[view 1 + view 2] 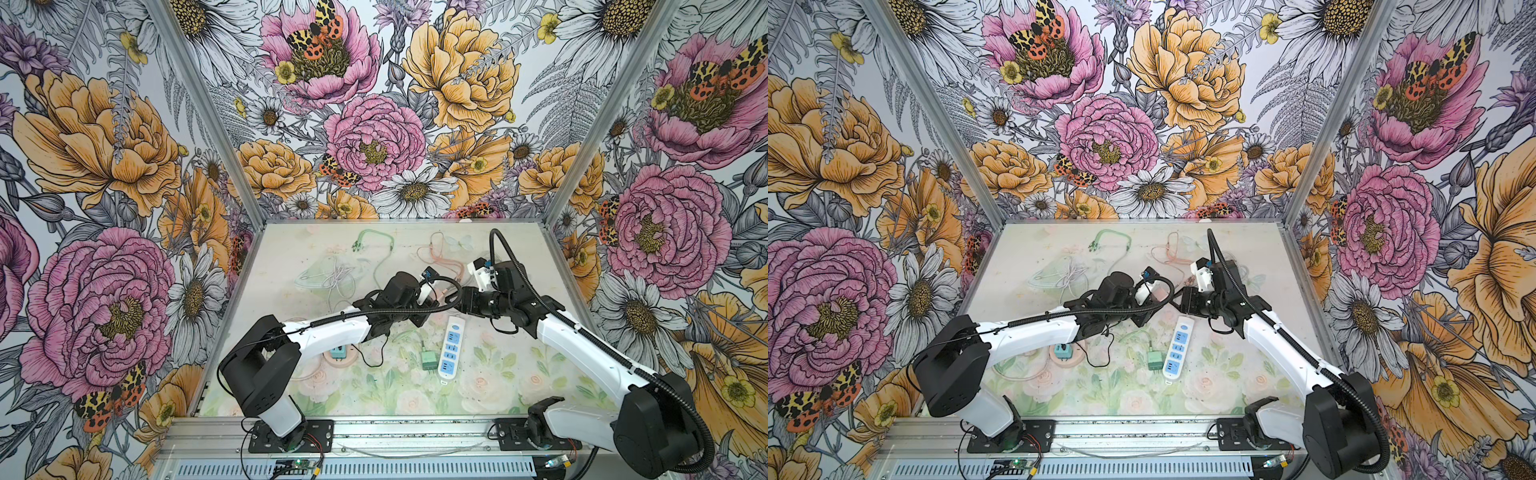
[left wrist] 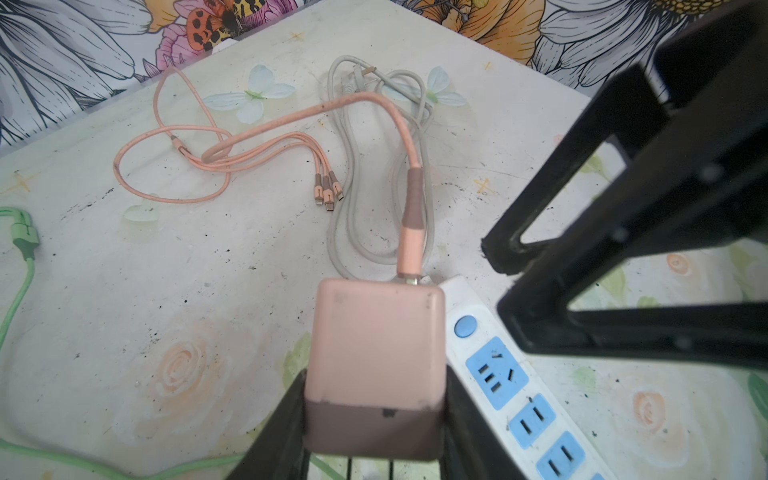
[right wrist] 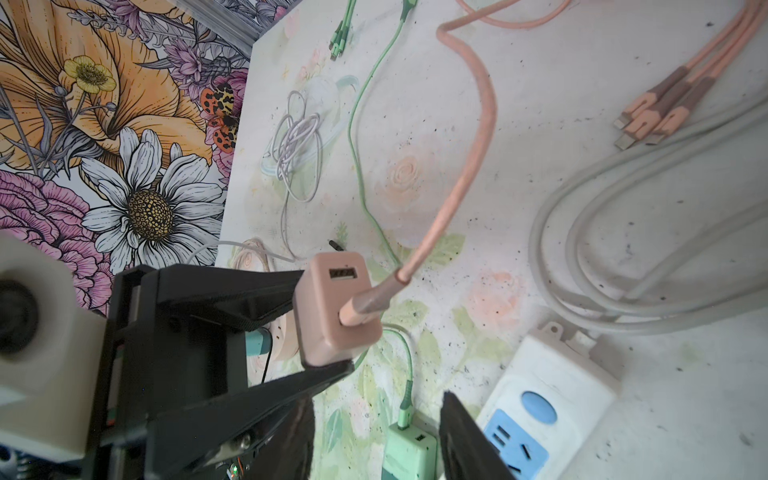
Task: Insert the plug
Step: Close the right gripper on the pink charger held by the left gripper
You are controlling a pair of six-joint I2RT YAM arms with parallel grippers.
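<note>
The left pincer (image 2: 374,415) clamps the pink charger (image 2: 376,353) just beside the power strip (image 1: 450,349), mid-worktop. The right pincer (image 2: 505,282) gapes, empty. Pickup looks done; aligning and pushing in remain.

We see the pink cube plug (image 2: 374,353), cable (image 2: 411,245) attached, pinched above the table (image 1: 519,374) between the left fingers (image 3: 249,291), the white blue-socketed power strip (image 1: 450,351) lying flat at its six o'clock, button end toward twelve.

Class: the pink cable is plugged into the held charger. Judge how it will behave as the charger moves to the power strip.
Probably floppy: the pink cable sags into loose loops on the table. Its three-headed end will likely drag, perhaps snagging the grey cord beside it.
</note>
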